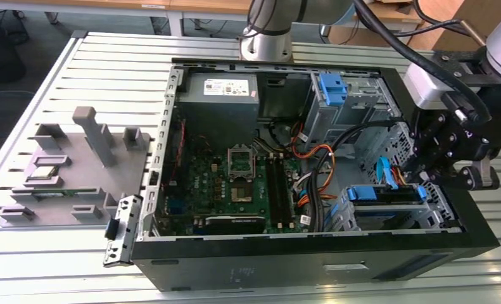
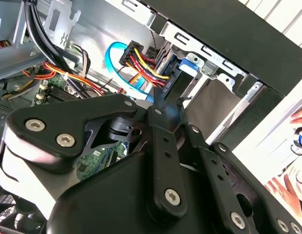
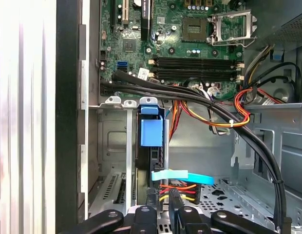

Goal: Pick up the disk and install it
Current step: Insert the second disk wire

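While the arm hangs over the open computer case (image 1: 318, 253), items run nearest first.

Item 1: gripper (image 1: 450, 170), black linkage type, poised above the case's drive cage at the exterior view's right. In the second wrist view its fingers (image 2: 163, 114) taper to a near-closed tip beside the connector; whether they pinch anything cannot be told.

Item 2: cable cluster, red-yellow-black power leads (image 3: 178, 190) and a flat light-blue data cable (image 3: 182, 176), plugged just below the gripper's tip.

Item 3: the disk (image 3: 151, 146), standing on edge in the drive cage (image 1: 402, 212), directly under and ahead of the gripper. Its long axis runs away from the gripper toward the motherboard; blue bracket tab uppermost. It appears already seated in its slot.

Item 4: motherboard (image 3: 190, 39), beyond the cage, crossed by black cables.

Item 5: grey parts tray (image 1: 73, 171) on the slatted counter (image 1: 106, 57), well apart.
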Available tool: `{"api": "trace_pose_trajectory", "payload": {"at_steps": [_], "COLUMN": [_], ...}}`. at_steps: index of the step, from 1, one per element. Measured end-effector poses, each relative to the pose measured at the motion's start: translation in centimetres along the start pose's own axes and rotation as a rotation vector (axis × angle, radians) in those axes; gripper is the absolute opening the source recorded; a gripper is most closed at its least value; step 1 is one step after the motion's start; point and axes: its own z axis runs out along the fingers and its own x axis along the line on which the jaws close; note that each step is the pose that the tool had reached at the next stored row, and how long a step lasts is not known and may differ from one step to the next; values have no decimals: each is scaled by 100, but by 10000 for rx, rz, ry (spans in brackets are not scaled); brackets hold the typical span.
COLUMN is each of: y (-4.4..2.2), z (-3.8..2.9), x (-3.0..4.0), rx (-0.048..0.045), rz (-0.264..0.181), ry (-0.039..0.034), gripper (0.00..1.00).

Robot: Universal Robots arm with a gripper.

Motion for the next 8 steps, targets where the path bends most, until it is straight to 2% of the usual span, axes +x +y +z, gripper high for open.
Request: {"api": "trace_pose_trajectory", "payload": {"at_steps": [8], "y": [8], "z": [-20], "x": [-1], "rx": [0], "rz": [0], "ry": [1], "gripper": [25]}}
